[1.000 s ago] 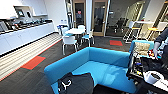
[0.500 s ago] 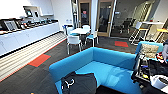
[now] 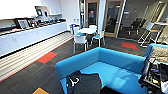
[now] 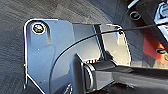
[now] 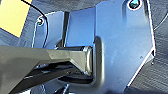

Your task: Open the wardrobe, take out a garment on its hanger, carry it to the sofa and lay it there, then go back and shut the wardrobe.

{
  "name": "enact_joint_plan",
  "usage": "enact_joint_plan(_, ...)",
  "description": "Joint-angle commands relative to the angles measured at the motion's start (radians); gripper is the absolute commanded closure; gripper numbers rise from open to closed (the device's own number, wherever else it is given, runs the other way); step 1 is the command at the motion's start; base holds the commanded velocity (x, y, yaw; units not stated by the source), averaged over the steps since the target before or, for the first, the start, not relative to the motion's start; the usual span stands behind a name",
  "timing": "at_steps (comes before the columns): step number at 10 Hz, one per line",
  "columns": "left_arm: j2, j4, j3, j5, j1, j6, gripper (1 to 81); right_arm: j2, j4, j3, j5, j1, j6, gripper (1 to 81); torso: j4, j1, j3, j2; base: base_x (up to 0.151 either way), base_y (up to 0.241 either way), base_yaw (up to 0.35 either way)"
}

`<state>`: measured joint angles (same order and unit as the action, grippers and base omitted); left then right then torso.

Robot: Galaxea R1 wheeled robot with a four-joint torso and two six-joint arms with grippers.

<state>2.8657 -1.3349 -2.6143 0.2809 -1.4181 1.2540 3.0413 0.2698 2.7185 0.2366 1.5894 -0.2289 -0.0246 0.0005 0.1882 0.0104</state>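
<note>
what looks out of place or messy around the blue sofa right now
A black garment lies bunched on the blue sofa seat at its near end, crumpled instead of spread flat, with a white mark showing on it. Nothing else looks spilled or damaged.

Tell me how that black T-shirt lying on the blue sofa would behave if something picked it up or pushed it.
The black T-shirt lies flat and spread over the sofa seat, so it is probably floppy and would drape rather than hold shape. It looks thin, so likely light. Pushed, it would probably bunch and wrinkle on the upholstery rather than slide as one piece; rolling or tipping seems unlikely.
</note>
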Motion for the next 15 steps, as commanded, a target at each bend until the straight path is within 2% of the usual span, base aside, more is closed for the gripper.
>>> enact_joint_plan(1,-0.008,-0.006,-0.012,-0.031,0.026,-0.002,1.0,0.003,-0.001,-0.001,-0.085,-0.028,0.003,1.0,0.0,0.0,0.0,0.0,0.0,0.0,0.182)
enact_joint_plan(3,0.018,-0.007,-0.062,-0.061,0.017,-0.001,1.0,0.004,0.002,0.0,-0.141,-0.038,0.003,1.0,0.0,0.0,0.0,0.0,0.0,0.0,0.195)
enact_joint_plan(4,0.031,-0.007,-0.081,-0.088,0.012,-0.002,1.0,0.003,0.002,0.0,-0.146,-0.038,0.002,1.0,0.0,0.0,0.0,0.0,0.0,0.0,0.226)
enact_joint_plan(15,0.064,0.0,-0.093,-0.177,-0.012,0.001,1.0,0.009,0.002,0.029,-0.168,-0.038,0.0,1.0,0.0,0.0,0.0,0.0,0.0,0.0,0.233)
